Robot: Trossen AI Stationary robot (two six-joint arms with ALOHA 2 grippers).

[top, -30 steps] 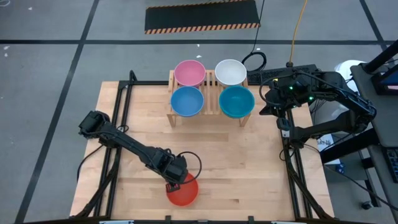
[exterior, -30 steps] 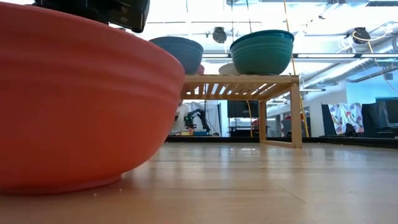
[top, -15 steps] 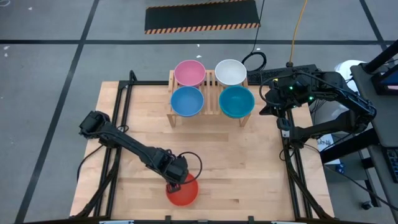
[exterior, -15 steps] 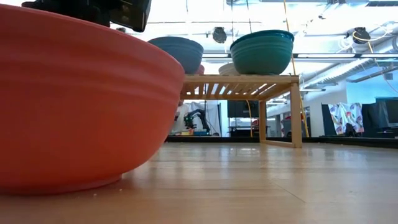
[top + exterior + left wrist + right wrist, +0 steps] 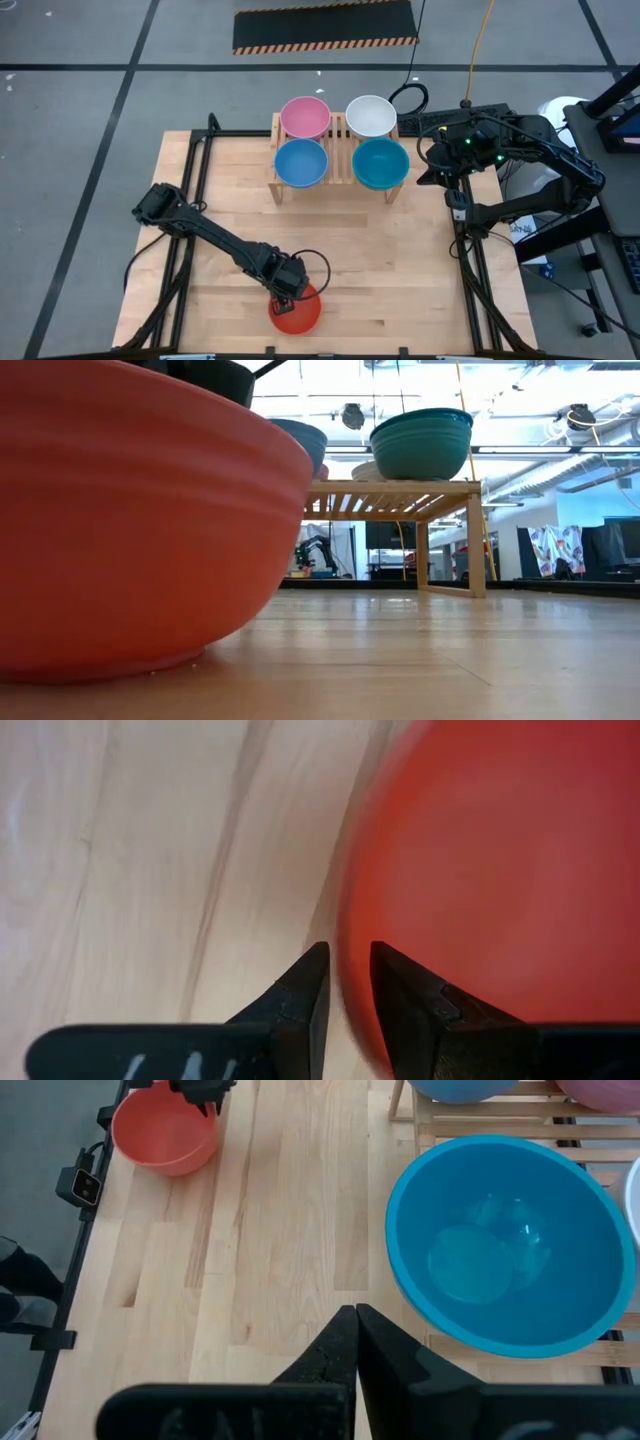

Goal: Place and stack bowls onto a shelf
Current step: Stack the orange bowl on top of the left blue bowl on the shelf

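Note:
The red bowl (image 5: 297, 312) sits on its base near the table's near edge and fills the low view's left (image 5: 130, 530). My left gripper (image 5: 289, 290) stands over its far-left rim, part open astride it (image 5: 347, 958). On the shelf (image 5: 340, 138) at the far side rest the pink bowl (image 5: 304, 117), white bowl (image 5: 370, 115), blue bowl (image 5: 301, 162) and teal-blue bowl (image 5: 380, 163). My right gripper (image 5: 356, 1320) is shut and hangs in the air just right of the teal-blue bowl (image 5: 510, 1245). The green bowl is out of view. My left gripper straddles the red bowl's rim (image 5: 345, 935) on the far-left side, one finger inside the bowl (image 5: 400, 990) and one outside (image 5: 305, 990). The fingers come from above, pointing down. The bowl stays upright with its base on the table (image 5: 100, 665).
Bare wooden tabletop (image 5: 400, 260) lies between the red bowl and the shelf. Black frame rails run along the table's left (image 5: 190, 200) and right (image 5: 470, 270) sides. The shelf's four places each bear one bowl.
My left gripper has moved a little toward the table's near edge and to the right. The red bowl has slid with it, staying upright on the table; it now looms larger in the low view and covers more of the blue bowl.

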